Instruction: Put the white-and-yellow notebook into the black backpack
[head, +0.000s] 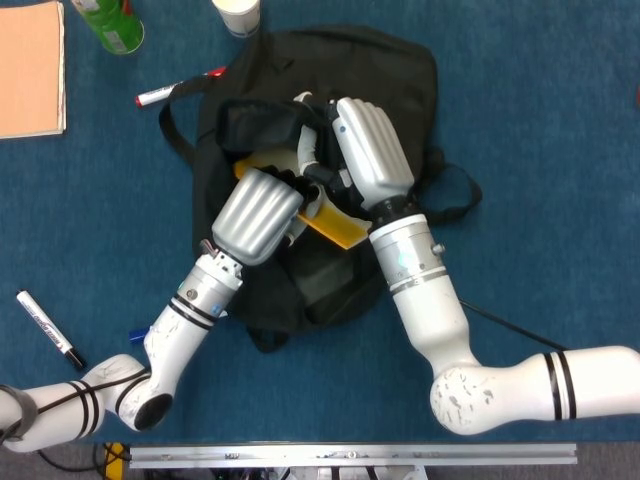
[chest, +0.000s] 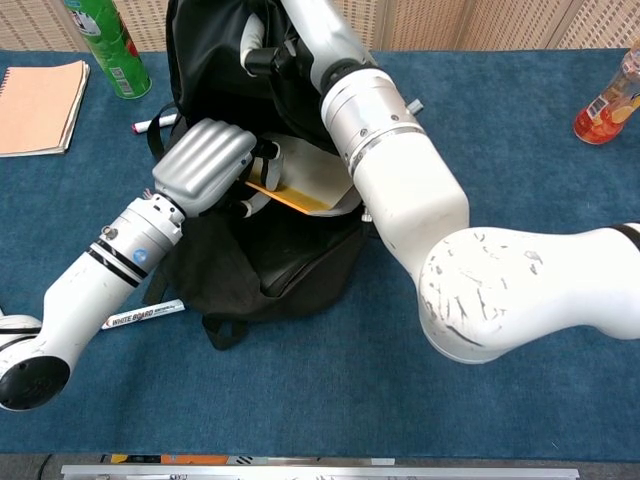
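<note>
Gripping the white-and-yellow notebook, the left hand has its fingers curled round the near edge, with the book about halfway inside the mouth of the black fabric backpack on the blue tabletop. Right hand grips the bag's upper rim, holding the opening up.

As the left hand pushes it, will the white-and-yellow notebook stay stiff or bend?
The white-and-yellow notebook looks flat and unbent under the left hand, so it is probably fairly stiff. The soft black backpack sags and may catch its edge.
</note>
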